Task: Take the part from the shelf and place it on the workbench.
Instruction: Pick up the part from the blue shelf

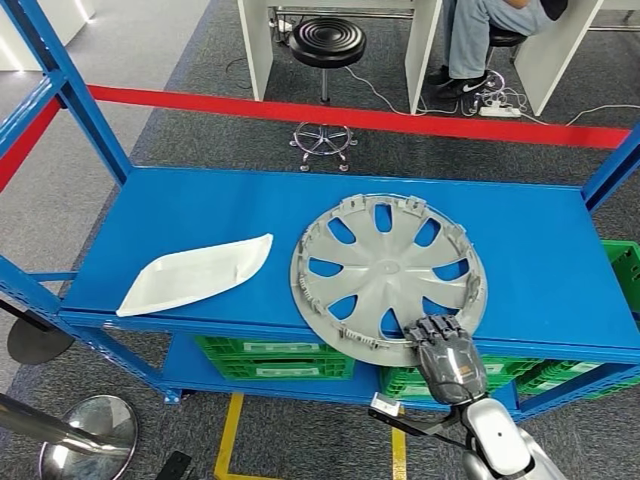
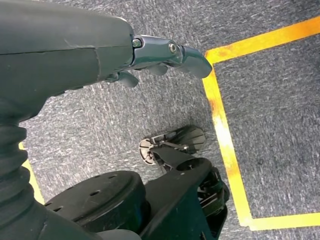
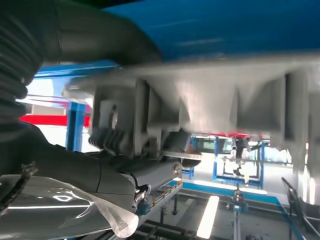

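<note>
A grey wheel cover [image 1: 377, 268] lies flat on the blue shelf [image 1: 543, 260], its near rim hanging over the front edge. My right hand [image 1: 445, 355] grips that near rim, fingers on top. In the right wrist view the cover's ribbed underside [image 3: 211, 95] is blurred, and the right hand [image 3: 151, 170] reaches in beneath it. A white curved part [image 1: 196, 275] lies on the shelf's left half. My left hand [image 2: 151, 55] hangs over the grey carpet with its fingers stretched out and nothing in it.
Green crates [image 1: 272, 358] fill the lower shelf level, and another [image 1: 625, 265] stands at the right end. A red line [image 1: 362, 118] crosses the floor behind the shelf, with a black stool [image 1: 327, 45] and a seated person [image 1: 483, 30] beyond. Yellow floor tape [image 1: 226, 440] runs near my feet.
</note>
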`<state>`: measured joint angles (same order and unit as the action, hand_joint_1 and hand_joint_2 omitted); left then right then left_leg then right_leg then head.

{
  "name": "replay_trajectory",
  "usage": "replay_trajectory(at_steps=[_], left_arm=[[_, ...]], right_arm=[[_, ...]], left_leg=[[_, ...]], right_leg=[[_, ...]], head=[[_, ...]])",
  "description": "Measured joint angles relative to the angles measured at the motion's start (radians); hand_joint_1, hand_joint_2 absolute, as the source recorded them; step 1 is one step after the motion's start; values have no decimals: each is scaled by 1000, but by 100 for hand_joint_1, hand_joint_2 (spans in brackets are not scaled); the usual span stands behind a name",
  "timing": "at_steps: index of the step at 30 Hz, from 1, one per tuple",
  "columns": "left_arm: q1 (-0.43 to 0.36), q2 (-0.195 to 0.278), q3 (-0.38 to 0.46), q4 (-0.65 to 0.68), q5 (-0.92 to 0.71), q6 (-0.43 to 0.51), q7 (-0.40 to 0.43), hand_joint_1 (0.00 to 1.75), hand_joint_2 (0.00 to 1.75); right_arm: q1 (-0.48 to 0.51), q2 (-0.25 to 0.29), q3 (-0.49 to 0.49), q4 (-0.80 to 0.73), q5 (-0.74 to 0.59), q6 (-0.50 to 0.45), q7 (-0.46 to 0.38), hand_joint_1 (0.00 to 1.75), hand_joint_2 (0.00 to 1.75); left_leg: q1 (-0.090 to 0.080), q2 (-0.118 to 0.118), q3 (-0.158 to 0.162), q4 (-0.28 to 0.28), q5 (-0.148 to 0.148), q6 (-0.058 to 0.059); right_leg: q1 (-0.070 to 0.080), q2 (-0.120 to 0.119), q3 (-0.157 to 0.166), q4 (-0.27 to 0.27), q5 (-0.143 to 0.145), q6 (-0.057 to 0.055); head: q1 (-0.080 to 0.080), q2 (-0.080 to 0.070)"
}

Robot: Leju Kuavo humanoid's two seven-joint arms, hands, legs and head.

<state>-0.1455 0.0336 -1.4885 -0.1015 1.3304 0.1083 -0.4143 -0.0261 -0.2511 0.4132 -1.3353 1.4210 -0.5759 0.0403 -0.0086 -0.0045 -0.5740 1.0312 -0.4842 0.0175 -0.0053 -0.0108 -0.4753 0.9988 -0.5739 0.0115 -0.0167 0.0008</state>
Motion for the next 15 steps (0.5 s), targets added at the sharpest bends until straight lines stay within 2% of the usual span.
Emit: replay_trajectory(at_steps=[9, 15], left_arm=[[1, -1, -1, 0, 6, 1, 0, 0, 175], [7, -1, -1, 0, 23, 4, -6, 0, 175]], right_arm=[[15, 0, -13, -9, 23, -17, 7, 175, 175], [92, 5, -31, -113, 90, -78, 33, 175, 175]], left_leg=[[0, -1, 0, 0, 0, 0], [0, -3, -1, 0, 0, 0]], right_leg=[[0, -1, 0, 0, 0, 0], [0, -3, 0, 0, 0, 0]], head=[[0, 0], [0, 0]])
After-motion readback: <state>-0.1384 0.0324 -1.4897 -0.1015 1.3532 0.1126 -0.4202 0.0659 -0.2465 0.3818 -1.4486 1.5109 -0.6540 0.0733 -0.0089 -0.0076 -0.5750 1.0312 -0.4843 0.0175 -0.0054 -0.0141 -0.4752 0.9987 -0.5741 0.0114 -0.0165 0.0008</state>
